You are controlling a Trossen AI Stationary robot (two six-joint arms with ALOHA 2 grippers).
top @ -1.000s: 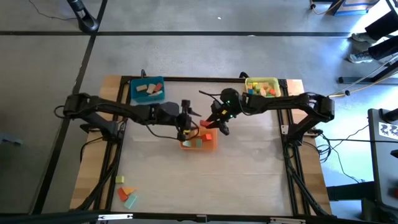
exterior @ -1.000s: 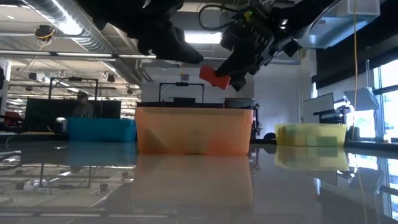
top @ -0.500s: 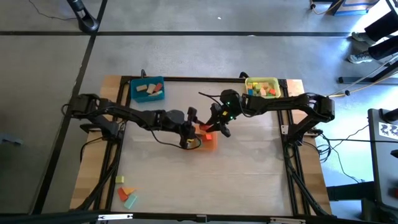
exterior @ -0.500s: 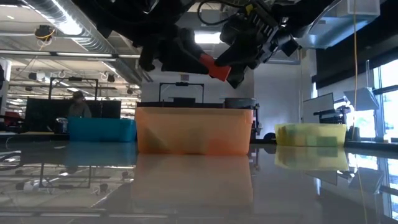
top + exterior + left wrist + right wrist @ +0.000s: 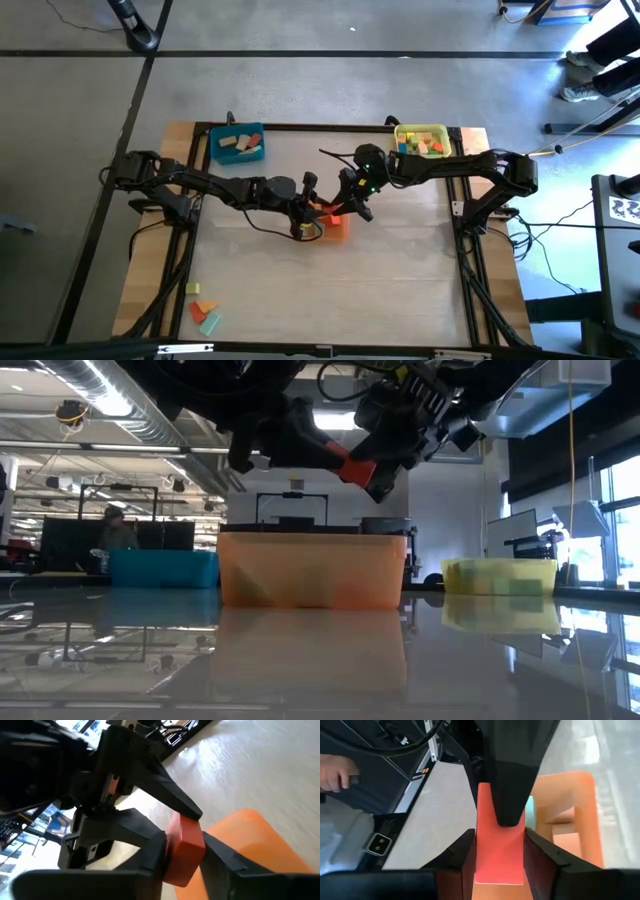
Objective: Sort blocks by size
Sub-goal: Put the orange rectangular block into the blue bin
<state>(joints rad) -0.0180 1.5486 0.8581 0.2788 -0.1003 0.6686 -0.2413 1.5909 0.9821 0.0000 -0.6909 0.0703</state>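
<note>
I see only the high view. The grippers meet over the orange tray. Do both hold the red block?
Observer: In the left wrist view, the left gripper has the red block between its fingers.
Operator: And the right one?
Observer: Its wrist view shows the right gripper clamping the same block.
Operator: Is the block inside the tray?
Observer: No, the low view shows it above the orange tray, clear of the rim.

No legible text, label, brand or number appeared anywhere in the views; a fiducial-style marker at the room's edge stayed unreadable.
</note>
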